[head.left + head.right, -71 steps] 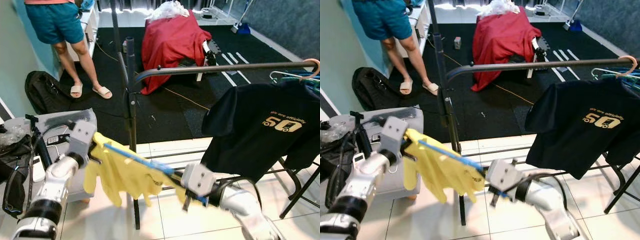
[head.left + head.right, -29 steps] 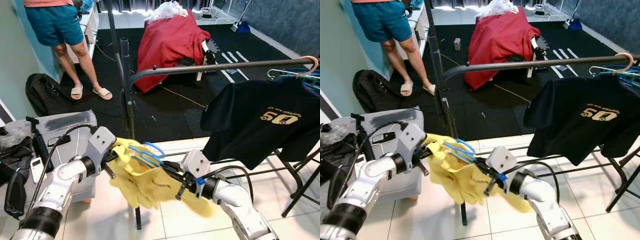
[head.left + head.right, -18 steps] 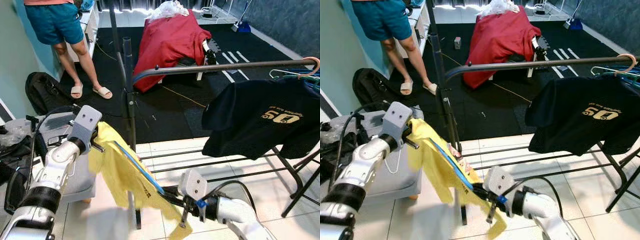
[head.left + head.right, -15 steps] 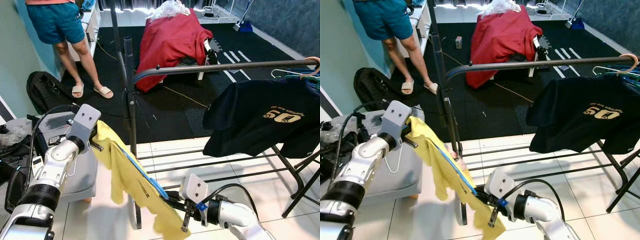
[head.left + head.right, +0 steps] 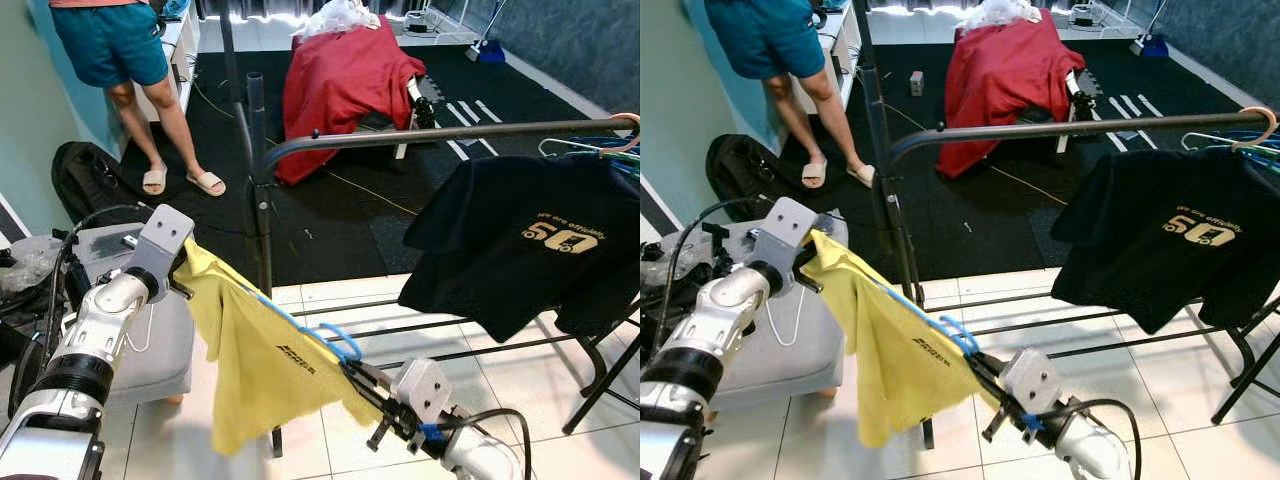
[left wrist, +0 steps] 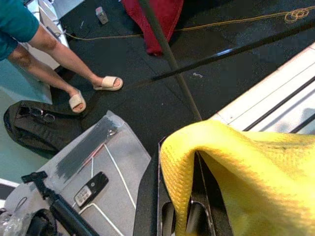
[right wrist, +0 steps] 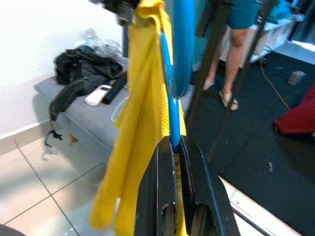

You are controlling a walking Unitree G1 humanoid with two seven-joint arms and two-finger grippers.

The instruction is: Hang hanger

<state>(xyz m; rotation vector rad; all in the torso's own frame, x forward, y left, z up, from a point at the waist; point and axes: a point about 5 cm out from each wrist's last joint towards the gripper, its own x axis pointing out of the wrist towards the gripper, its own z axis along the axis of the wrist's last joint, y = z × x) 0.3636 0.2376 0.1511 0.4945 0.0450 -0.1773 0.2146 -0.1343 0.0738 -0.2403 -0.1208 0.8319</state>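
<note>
Blue hanger [image 5: 950, 331] pinched by right fingers [image 7: 170, 172], yellow shirt [image 5: 890, 350] pinched by left fingers [image 6: 199, 187]

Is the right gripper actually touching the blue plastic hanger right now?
Touching. In the right wrist view, the right gripper has its two black fingers closed around the blue plastic hanger, with the yellow shirt draped beside it.

Bright, even indoor light; glare behind the red cover [image 5: 340, 85]; soft shadows on tiles below; slight blur in wrist views.
</note>
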